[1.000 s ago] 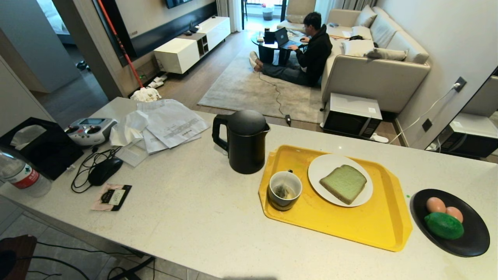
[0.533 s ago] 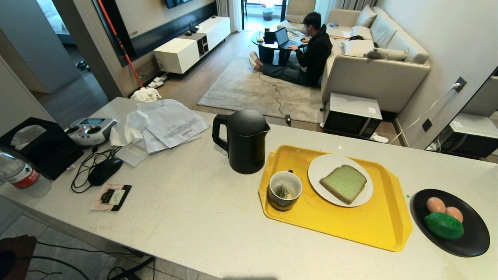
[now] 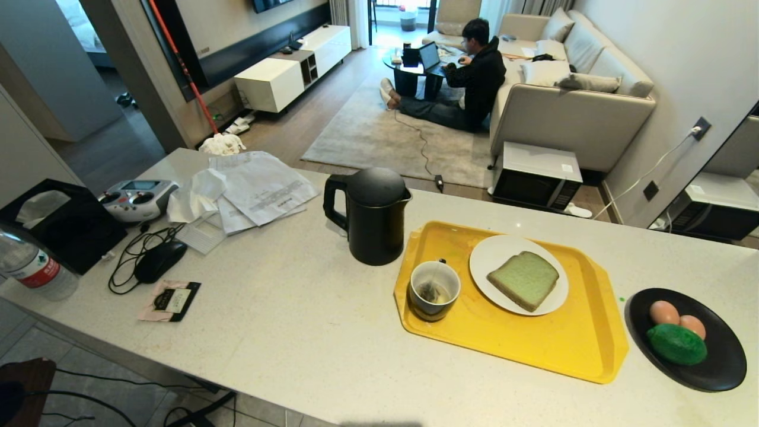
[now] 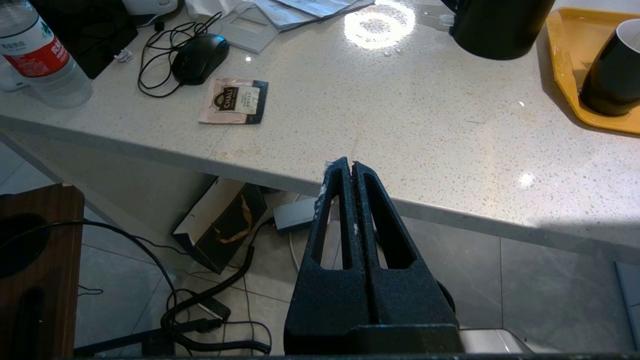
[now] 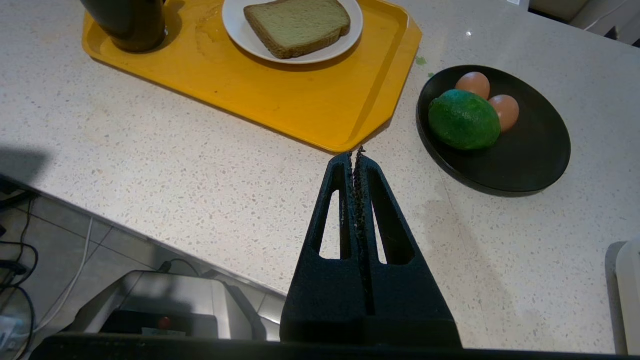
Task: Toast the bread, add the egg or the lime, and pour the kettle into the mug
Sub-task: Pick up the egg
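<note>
The black kettle (image 3: 373,216) stands on the counter just left of the yellow tray (image 3: 551,350). On the tray sit the dark mug (image 3: 434,290), with a tea bag inside, and the green bread (image 3: 523,280) on a white plate (image 3: 492,255). The lime (image 3: 676,344) lies on a black plate (image 3: 720,367) at the right beside a pair of eggs (image 3: 664,312). My left gripper (image 4: 347,164) hangs shut and empty at the counter's front edge. My right gripper (image 5: 355,151) is shut and empty, near the tray's corner.
On the counter's left lie papers (image 3: 261,187), a remote controller (image 3: 136,198), a wired mouse (image 3: 159,261), a tea packet (image 3: 170,300), a water bottle (image 3: 32,267) and a black tissue box (image 3: 59,222). A person (image 3: 474,77) sits in the room beyond.
</note>
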You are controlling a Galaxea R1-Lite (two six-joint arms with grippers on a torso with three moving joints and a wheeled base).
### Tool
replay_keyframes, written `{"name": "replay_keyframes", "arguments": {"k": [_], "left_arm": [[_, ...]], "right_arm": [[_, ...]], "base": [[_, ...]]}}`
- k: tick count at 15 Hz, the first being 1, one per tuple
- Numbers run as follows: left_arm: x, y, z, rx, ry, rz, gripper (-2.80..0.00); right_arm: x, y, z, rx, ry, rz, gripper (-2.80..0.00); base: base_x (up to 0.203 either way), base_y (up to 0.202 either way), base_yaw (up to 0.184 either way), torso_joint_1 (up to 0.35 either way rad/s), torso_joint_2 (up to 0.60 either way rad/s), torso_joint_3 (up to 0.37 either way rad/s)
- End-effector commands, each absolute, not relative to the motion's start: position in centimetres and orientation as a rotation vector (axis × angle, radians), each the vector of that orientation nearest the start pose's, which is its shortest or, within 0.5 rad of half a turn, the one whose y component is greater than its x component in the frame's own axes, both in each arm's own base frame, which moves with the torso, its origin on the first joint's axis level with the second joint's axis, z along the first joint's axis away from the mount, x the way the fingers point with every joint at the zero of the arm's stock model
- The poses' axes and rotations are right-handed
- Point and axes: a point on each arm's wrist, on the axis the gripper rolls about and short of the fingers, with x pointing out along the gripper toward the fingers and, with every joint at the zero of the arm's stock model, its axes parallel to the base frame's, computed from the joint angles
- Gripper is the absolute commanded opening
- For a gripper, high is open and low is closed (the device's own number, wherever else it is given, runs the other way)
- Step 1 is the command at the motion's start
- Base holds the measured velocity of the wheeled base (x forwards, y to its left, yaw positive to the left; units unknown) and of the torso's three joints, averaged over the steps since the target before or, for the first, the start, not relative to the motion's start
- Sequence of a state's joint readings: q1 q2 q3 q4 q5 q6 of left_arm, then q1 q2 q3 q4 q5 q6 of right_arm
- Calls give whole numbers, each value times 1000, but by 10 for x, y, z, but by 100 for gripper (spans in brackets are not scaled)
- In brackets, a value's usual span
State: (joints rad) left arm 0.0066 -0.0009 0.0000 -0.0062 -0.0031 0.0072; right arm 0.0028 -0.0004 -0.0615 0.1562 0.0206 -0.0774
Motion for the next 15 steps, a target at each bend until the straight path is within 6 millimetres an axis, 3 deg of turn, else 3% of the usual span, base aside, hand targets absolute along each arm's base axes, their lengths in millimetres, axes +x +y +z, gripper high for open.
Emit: {"name": "replay_keyframes", "arguments": {"k": [1, 15], "left_arm": [[-23, 0, 76, 8, -8, 3, -280], [-23, 0, 76, 8, -9, 3, -280]], "right_arm": [[-28, 0, 76, -77, 95, 28, -280], [-28, 0, 76, -77, 94, 28, -280]], "base": [[0, 0, 0, 0, 0, 0], [0, 0, 0, 0, 0, 0]]}}
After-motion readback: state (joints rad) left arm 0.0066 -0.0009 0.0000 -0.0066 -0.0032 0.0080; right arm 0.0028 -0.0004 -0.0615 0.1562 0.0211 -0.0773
